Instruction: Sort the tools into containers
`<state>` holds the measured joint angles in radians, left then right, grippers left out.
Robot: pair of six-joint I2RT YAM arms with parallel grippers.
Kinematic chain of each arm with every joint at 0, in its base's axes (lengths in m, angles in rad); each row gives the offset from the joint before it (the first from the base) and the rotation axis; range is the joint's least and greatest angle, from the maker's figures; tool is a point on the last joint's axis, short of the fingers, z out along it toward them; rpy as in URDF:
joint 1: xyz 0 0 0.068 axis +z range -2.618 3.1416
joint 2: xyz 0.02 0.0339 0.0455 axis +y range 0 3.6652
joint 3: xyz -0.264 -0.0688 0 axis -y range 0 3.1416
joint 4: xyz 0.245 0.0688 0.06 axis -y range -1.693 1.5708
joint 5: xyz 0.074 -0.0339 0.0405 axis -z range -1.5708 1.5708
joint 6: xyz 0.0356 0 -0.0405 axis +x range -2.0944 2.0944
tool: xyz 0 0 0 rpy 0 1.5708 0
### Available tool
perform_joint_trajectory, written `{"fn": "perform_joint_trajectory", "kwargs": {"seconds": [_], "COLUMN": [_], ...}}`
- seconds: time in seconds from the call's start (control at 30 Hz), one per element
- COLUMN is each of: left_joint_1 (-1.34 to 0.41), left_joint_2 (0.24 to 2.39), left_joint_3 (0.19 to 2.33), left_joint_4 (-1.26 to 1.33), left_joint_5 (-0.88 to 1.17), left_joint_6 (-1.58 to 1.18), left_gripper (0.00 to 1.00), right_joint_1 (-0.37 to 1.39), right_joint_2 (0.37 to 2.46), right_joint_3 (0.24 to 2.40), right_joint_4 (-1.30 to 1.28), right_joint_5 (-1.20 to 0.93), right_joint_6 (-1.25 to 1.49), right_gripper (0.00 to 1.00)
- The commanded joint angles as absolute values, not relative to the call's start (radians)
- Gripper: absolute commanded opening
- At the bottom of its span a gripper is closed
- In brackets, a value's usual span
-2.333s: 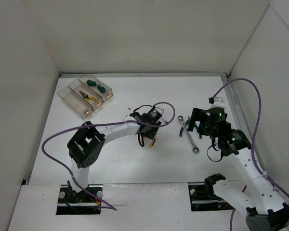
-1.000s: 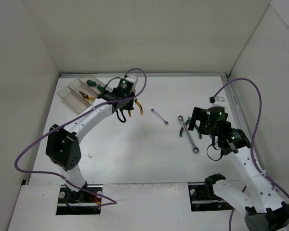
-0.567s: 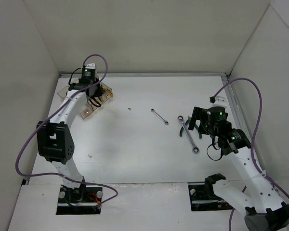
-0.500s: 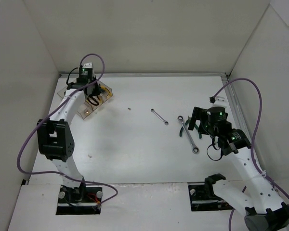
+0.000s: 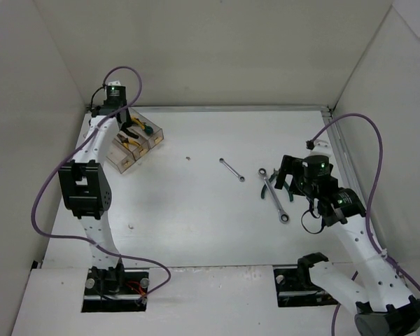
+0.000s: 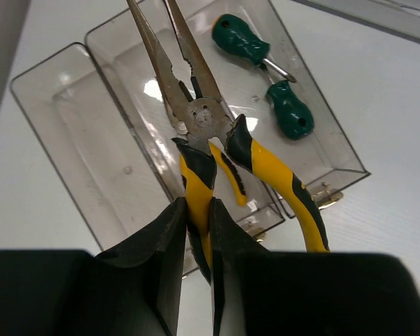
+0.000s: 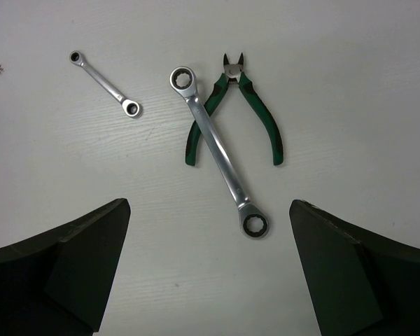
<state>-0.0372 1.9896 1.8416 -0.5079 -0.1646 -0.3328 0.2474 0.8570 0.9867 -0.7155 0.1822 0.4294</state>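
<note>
Table (image 5: 196, 224) white; screwdrivers (image 6: 242, 43) in end bin (image 6: 323, 150); left hand (image 6: 196, 227) grips pliers (image 6: 204, 119).

White table (image 5: 196, 224) boxed in by 3 white walls (image 5: 217, 49); 2 tiny dark specks lie on it.

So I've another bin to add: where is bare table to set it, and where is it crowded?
Bare: the table between the bins and the small wrench, down to the arm bases, bar tiny specks. Crowded: below the open right tool, where the large wrench crosses the green cutters. The left tool holds yellow pliers over the bins.
</note>
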Motion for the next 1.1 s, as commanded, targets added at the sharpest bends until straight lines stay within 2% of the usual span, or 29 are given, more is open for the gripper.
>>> {"fn": "perform_joint_trajectory", "kwargs": {"seconds": [0.0,0.63,0.9,1.07], "left_joint_1": [-0.018,0.009,0.009,0.009], "left_joint_2": [1.963,2.21,2.258,2.243], "left_joint_3": [1.898,2.158,2.184,2.154], "left_joint_4": [-0.554,-0.67,-0.678,-0.643], "left_joint_5": [-0.29,-0.322,-0.305,-0.262], "left_joint_6": [-0.273,-0.213,-0.224,-0.244], "left_gripper": [0.0,0.0,0.05,0.15], "right_joint_1": [0.238,0.235,0.232,0.23], "right_joint_2": [0.884,0.89,0.884,0.9], "right_joint_3": [0.997,0.996,0.989,0.992], "right_joint_4": [-0.657,-0.657,-0.658,-0.657], "right_joint_5": [0.21,0.204,0.201,0.195], "right_joint_6": [0.417,0.437,0.442,0.44], "right_gripper": [0.98,0.98,0.98,0.98]}}
